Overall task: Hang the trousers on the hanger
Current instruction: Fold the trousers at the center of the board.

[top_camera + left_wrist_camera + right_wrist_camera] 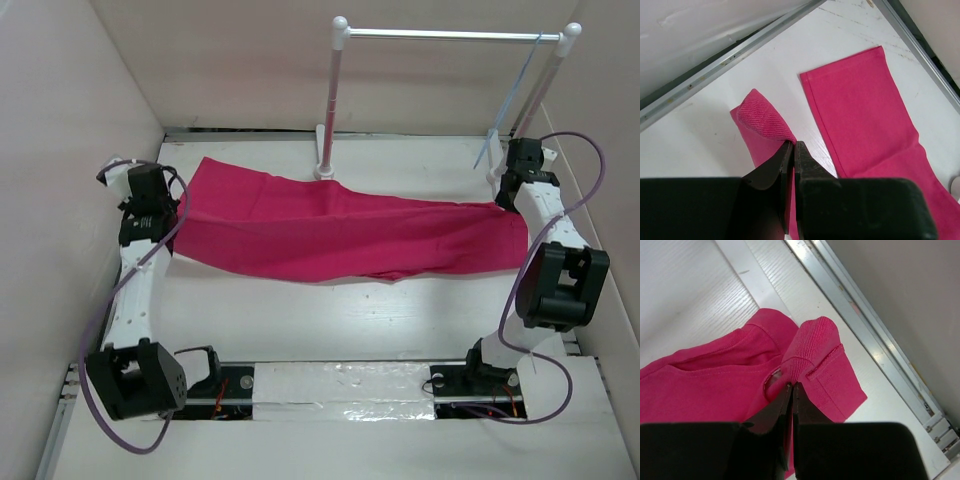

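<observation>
The magenta-pink trousers (340, 232) are stretched across the table from left to right. My left gripper (165, 205) is shut on a leg hem at the left end; in the left wrist view (792, 145) the pinched hem (762, 120) is folded up, with the other leg (865, 115) flat beside it. My right gripper (512, 195) is shut on the waistband at the right end; in the right wrist view (791, 386) the fabric (815, 355) bunches at the tips. The thin pale hanger (515, 95) hangs from the rack bar at the back right.
A white-poled rack (335, 100) with a silver bar (450, 35) stands at the back. Walls close in on the left, back and right. A metal rail (730, 57) runs along the table's edge near the left gripper.
</observation>
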`<state>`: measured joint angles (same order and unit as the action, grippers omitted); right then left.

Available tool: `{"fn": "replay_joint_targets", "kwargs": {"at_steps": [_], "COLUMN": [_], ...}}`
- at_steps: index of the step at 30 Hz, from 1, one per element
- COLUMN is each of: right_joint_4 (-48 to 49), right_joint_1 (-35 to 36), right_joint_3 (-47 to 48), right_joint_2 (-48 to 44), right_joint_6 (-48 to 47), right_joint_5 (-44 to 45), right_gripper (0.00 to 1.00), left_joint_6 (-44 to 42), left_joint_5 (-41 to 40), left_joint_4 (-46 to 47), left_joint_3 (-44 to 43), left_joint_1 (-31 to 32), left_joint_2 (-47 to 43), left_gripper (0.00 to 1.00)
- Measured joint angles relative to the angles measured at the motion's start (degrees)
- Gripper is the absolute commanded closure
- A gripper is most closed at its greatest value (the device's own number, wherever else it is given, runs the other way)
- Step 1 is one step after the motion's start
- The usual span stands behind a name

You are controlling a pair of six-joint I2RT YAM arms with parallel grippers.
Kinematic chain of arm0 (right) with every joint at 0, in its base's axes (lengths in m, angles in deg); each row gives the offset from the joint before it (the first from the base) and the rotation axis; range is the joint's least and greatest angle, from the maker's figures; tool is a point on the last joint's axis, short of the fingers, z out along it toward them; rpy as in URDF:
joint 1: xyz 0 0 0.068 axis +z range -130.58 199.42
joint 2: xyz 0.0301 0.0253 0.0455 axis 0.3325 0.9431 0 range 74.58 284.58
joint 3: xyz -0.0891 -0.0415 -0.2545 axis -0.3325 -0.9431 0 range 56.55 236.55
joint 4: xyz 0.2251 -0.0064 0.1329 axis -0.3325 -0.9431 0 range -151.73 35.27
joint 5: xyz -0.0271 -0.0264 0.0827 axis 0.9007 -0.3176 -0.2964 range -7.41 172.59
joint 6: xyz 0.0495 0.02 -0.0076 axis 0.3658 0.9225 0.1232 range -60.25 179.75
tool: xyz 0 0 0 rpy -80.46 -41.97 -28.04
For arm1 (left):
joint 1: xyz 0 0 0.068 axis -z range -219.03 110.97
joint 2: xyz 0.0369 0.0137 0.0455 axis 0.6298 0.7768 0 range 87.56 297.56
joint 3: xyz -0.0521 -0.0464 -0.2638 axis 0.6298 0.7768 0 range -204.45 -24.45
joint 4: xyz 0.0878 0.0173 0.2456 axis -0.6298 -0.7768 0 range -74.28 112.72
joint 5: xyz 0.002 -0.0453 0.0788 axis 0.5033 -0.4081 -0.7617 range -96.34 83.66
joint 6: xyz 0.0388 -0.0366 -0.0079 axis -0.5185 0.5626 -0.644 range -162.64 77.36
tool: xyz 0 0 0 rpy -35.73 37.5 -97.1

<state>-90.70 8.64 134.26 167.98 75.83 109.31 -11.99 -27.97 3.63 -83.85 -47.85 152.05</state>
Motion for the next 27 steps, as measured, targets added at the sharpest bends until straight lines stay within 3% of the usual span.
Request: {"fn": "replay_joint_targets", "kwargs": {"at_steps": [10, 17, 27], "right_joint_4": [1.70, 2.40, 4.33], "right_joint_1": [-1.27, -1.90, -2.99], "right_joint_3": [1.01, 2.62, 2.62], "right_joint_2": [1.99, 4.74, 7.02], "right_joint_6": [0.02, -0.07, -1.01], "right_joint_5": [-5.40, -6.99, -7.89], "right_gripper": [0.95, 0.96, 0.98], "left_joint_6": [1.40, 1.75, 0.81], "left_joint_5": [-1.18, -2.34, -4.39], "left_joint_4": [4.07, 5.64, 7.21], "left_joint_3": [-6.93, -16.20, -27.17], "left_joint_1": [0.26, 2.05, 5.25], "left_joint_2": [11.47, 25.40, 37.86], "left_gripper": [1.00, 1.00, 1.00]}}
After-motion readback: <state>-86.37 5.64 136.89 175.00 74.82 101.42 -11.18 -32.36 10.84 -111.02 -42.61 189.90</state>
